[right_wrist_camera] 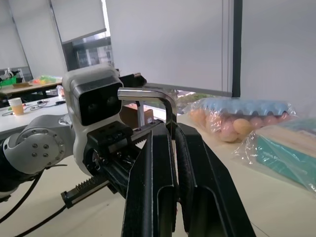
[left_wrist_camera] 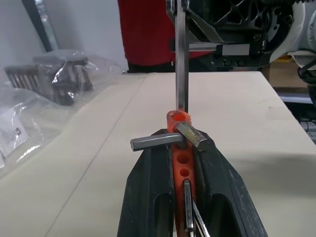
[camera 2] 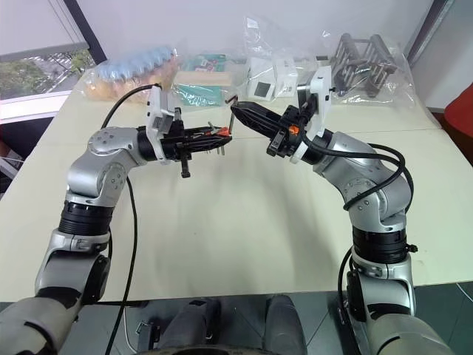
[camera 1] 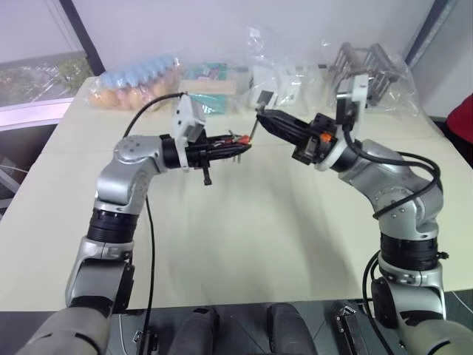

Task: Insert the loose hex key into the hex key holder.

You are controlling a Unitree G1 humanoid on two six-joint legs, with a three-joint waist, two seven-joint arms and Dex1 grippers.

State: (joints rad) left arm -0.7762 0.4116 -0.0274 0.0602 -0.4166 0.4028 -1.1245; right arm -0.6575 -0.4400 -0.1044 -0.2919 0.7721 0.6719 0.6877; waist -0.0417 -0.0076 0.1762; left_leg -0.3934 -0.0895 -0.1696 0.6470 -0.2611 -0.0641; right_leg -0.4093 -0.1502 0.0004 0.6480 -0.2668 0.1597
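Note:
My left gripper (camera 1: pixel 238 145) is shut on the hex key holder (left_wrist_camera: pixel 180 148), a red-orange block with short grey keys folded out of it, held level above the table. My right gripper (camera 1: pixel 260 115) reaches in from the right, shut on the loose hex key (left_wrist_camera: pixel 180 59). Its bent end (right_wrist_camera: pixel 150 93) lies across the right fingertips. The long shaft hangs down, and its lower tip meets the end of the holder (camera 1: pixel 235 138). Both grippers are close together over the far middle of the table, the right one slightly higher.
The pale table (camera 1: pixel 259 222) stretches wide below both arms. Along its back edge lie plastic bags: an egg carton (camera 1: pixel 137 81), a teal box (camera 1: pixel 211 87), white boxes (camera 1: pixel 281 80) and a metal rack (camera 1: pixel 369 65). A red object (camera 1: pixel 462 122) sits at the right edge.

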